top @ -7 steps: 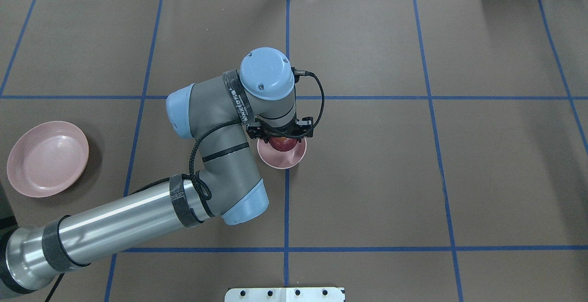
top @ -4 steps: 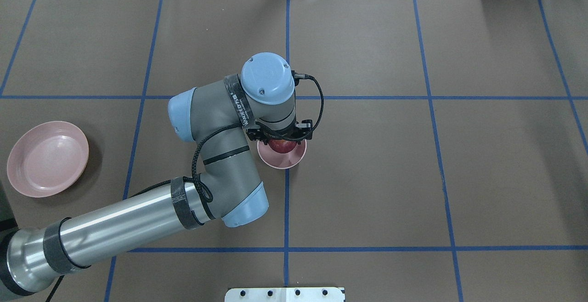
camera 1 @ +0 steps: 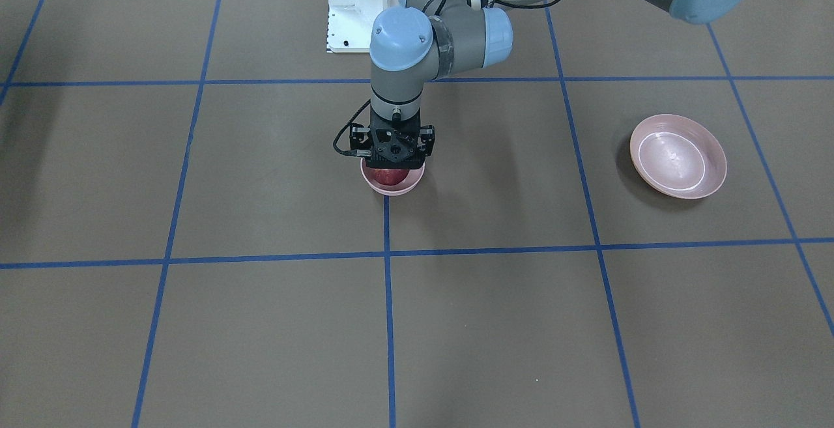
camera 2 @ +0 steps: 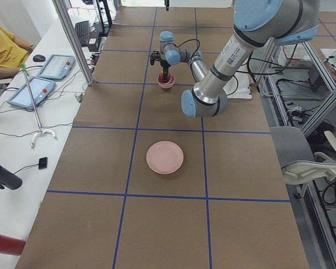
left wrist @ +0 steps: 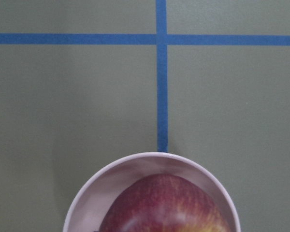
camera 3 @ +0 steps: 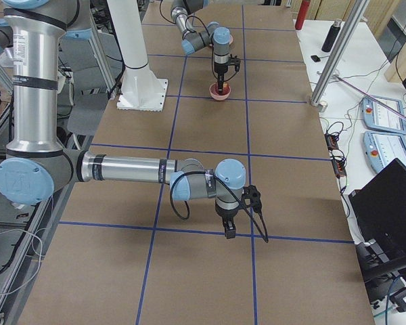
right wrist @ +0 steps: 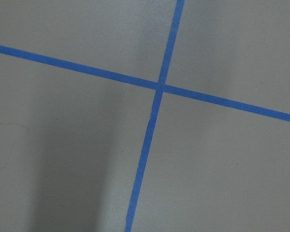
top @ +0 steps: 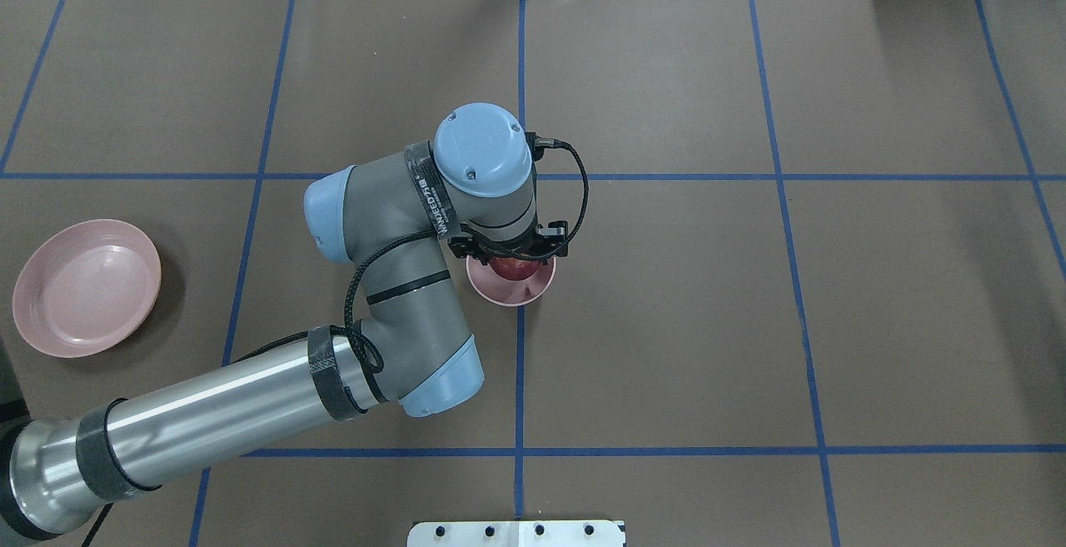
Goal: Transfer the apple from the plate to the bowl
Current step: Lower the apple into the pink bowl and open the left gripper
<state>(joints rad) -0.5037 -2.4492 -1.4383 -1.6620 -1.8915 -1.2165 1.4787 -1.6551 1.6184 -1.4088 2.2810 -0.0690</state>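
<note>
A dark red apple [left wrist: 164,205] sits in a pale pink bowl [left wrist: 116,181] under the left claw [camera 1: 393,154]. Whether it grips cannot be told.

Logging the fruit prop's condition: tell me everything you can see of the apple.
The apple is small and dark red with fine streaks and a yellow-green patch, its skin smooth and slightly glossy. It sits inside the pale pink bowl, nearly filling it, the rim standing around it. The left claw hangs right over it, hiding much of it in the outside views; whether it grips the apple cannot be told. No stem or damage shows.
</note>
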